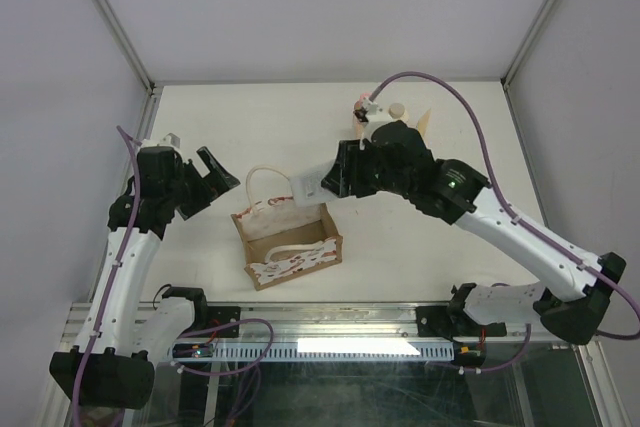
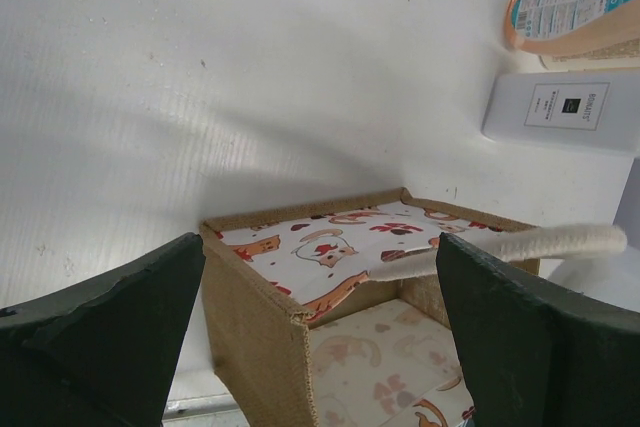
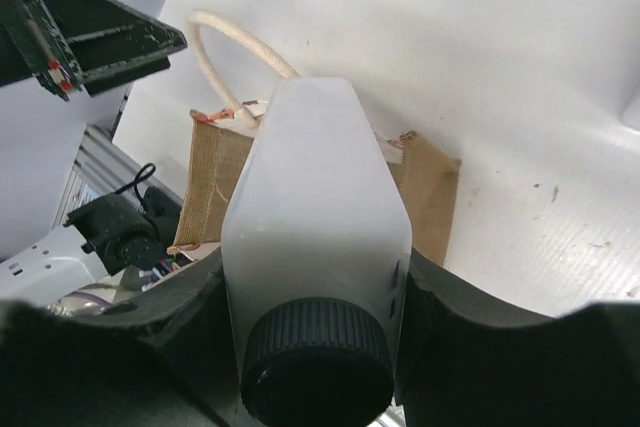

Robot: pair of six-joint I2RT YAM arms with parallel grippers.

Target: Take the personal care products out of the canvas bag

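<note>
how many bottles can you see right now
4: a white bottle in the right gripper, an orange bottle, a beige bottle and a second white bottle on the far table.

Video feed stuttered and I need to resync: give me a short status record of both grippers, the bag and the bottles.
left gripper: open, empty, left of the bag
right gripper: shut on white bottle, at the bag's far right corner
canvas bag: upright, top open, no bottle visible inside
orange bottle: out of the bag, at the far side of the table
beige bottle: out, next to the orange one
second white bottle: out, at the far side of the table
</note>
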